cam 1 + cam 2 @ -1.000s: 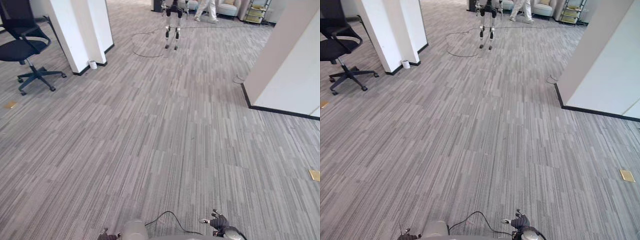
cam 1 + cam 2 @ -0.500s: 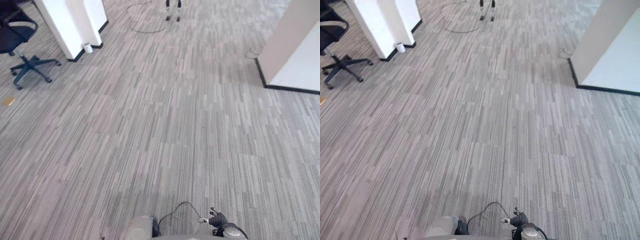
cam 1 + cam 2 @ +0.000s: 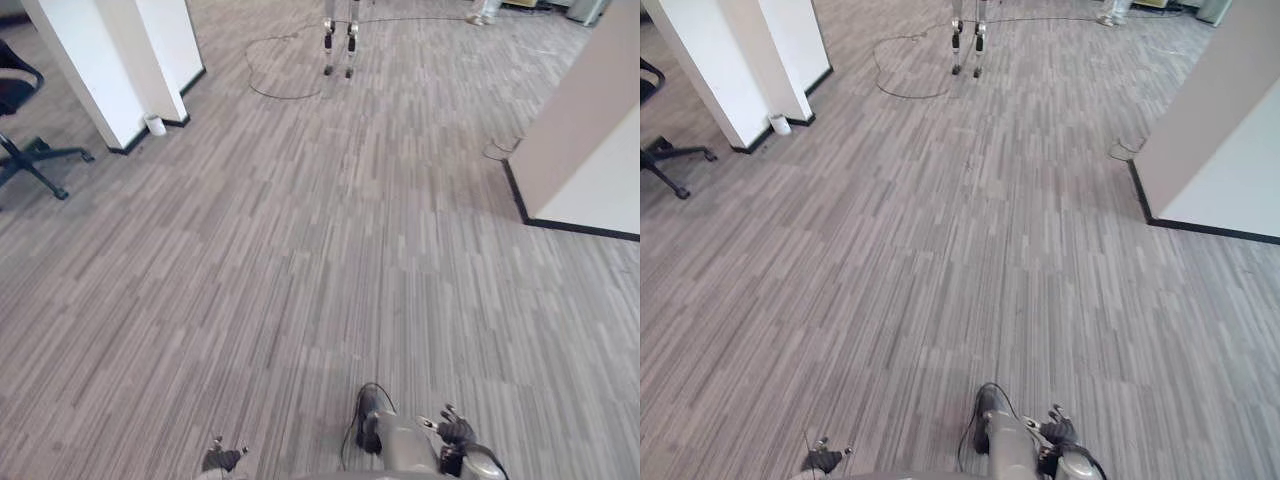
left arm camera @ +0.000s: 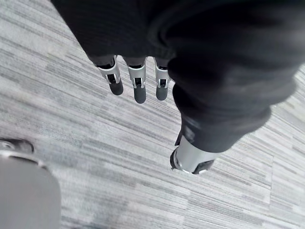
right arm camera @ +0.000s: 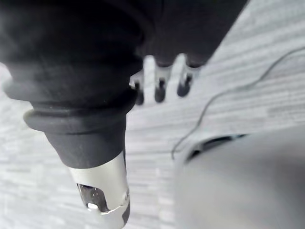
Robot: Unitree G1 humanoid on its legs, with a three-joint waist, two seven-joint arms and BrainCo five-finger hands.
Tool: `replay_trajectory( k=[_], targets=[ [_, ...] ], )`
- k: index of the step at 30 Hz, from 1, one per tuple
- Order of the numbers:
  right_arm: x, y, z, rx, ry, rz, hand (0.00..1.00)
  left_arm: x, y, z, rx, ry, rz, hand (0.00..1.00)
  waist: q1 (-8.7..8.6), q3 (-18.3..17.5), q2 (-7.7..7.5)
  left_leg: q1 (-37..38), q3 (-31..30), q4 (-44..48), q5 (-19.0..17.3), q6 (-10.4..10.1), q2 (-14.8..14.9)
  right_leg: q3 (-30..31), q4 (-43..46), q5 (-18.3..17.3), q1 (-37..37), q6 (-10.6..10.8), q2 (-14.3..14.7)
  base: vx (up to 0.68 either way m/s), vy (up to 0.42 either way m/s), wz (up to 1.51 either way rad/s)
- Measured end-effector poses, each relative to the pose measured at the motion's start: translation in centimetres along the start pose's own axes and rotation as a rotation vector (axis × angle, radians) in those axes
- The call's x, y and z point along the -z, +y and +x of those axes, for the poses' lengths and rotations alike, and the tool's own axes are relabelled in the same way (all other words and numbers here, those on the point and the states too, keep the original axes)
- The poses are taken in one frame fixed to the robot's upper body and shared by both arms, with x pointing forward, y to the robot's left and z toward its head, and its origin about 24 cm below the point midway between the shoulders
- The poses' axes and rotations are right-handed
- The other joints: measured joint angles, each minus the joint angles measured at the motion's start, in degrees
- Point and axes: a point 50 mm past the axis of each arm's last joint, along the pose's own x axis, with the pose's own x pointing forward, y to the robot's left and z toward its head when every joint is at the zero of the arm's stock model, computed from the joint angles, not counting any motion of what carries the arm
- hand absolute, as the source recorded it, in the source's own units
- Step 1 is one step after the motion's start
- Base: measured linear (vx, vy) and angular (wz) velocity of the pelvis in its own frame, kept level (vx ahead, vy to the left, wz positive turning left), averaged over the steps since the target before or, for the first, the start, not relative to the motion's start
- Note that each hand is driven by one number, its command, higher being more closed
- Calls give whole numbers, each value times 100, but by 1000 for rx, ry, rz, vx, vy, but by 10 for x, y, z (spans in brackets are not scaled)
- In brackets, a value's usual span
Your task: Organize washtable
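Here, low in the frame, left hand and right hand hang loose-fingered and empty over the carpet.

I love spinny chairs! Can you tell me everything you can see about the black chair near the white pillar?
The black office chair stands upright at the eye views' left edge, partly cut off. Part of its dark seat shows, a post below it, and thin spread legs ending in castors on the grey striped carpet. It stands left of the white pillar, apart from it; nothing else touches it.
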Motion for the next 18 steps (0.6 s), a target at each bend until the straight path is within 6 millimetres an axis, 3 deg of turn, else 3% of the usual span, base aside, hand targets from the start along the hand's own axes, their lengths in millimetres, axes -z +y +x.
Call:
replay_trajectory(
  k=[1,2,3,4,5,6,7,8,9,12,13,14,15,16,18],
  targets=[
    [0,-2,0,8,2,11,0,0,-3,-1,8,-1,-4,0,-15,6,9,67,-51,-180,81,29,-20,14,195,-122,-29,-13,-34,506,-122,45],
    [1,-8,0,28,5,20,0,-3,-15,-2,41,-17,-5,0,-121,47,-11,412,-161,-410,702,-16,-100,-67,1195,-654,-212,-4,-190,462,-195,36],
    [4,-12,-2,28,18,-1,0,7,-14,-5,41,9,-3,0,-158,-132,48,389,-324,-178,882,-157,-24,-71,1171,-872,-198,57,-110,450,-214,38],
    [8,-10,-3,22,28,-4,0,9,-13,-5,37,12,-8,0,-171,-199,-2,303,-424,119,941,-127,-23,-101,1027,-1093,-99,-42,-64,555,-237,3],
    [8,-12,-3,30,29,5,0,10,-16,-6,39,20,-26,0,-158,-258,184,-79,-546,1029,1152,74,219,-201,972,-1248,71,-88,163,582,-180,-15],
    [6,-15,-2,37,24,3,0,9,-13,-5,26,22,-53,0,-153,-264,216,-774,-660,2212,2001,206,372,-233,841,-1377,243,-144,327,493,-127,-21],
    [7,-11,-3,30,27,7,0,8,-11,-4,17,22,-67,0,-142,-244,205,-1099,-705,2752,2576,191,475,-219,700,-1408,391,-191,399,489,-123,-12],
    [7,-11,-3,32,26,7,0,4,-8,-3,6,9,-84,0,-95,-156,246,-1763,-643,3921,2471,266,783,-230,424,-1441,746,-256,569,497,-126,-13],
    [9,-9,-3,33,36,4,0,-3,-6,-2,-3,-16,-105,0,-4,-34,198,-2277,-394,4786,1946,433,1042,-216,144,-1479,1193,-324,685,586,-148,-8],
    [14,4,-3,3,62,-40,0,-19,0,0,-7,-88,-81,0,27,87,-24,-3179,-270,5016,1234,420,853,-208,-490,-1519,2091,-360,665,416,-78,13],
    [12,10,-2,-13,61,-53,0,-25,0,0,-1,-116,-63,0,46,115,-80,-3597,-177,4673,969,381,663,-183,-779,-1529,2397,-337,652,391,-10,-2],
    [8,15,0,-25,53,-61,0,-29,-3,0,9,-133,-55,0,110,119,-17,-3980,-54,4165,815,369,508,-136,-968,-1570,2609,-269,647,380,23,-7],
    [6,15,1,-27,49,-72,0,-31,-5,0,15,-140,-52,0,150,137,16,-4120,-4,3843,802,389,422,-115,-1047,-1606,2714,-228,640,380,79,-6],
    [4,15,2,-32,47,-88,0,-34,-6,1,19,-148,-52,0,203,157,57,-4319,78,2967,815,374,229,-98,-1171,-1671,2913,-138,600,393,126,1],
    [3,19,2,-43,42,-99,0,-34,-6,1,17,-148,-54,0,326,163,58,-4385,73,1142,1028,175,-107,-26,-1315,-1833,3170,-27,501,409,171,-7]
  ],
)
